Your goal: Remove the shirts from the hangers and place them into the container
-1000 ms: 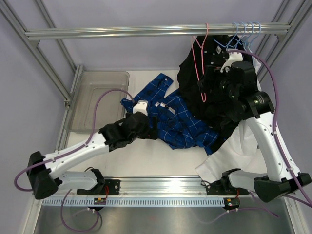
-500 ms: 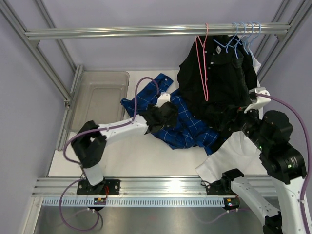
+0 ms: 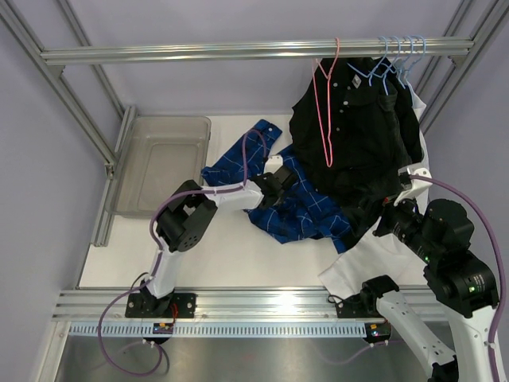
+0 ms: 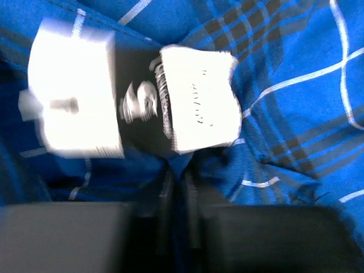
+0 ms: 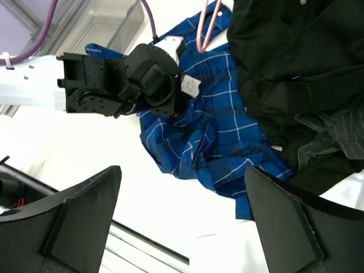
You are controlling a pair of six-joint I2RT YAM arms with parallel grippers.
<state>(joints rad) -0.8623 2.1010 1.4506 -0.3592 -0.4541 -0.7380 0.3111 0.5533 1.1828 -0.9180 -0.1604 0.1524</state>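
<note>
Left arm elbow has folded back toward its base since a second ago; left pincer now sits further over on the blue plaid shirt. Right pincer has dropped away from the hanging black shirts to their lower hem.

Left wrist view is motion-blurred: dark grey fingers are down on blue plaid fabric with a narrow dark gap between them, and I can't tell if cloth is pinched. Right pincer is spread wide, nothing between its fingers.

The plaid shirt lies crumpled on the table under and to the right of the left pincer, its right edge hidden under the black shirts. Container is well to the left of the left pincer, apart from the shirt. Pink-red hanger hangs bare on the rail, above and beyond the right pincer. Light blue hangers are bunched, count unclear. White cloth is partly hidden by the right arm.
</note>
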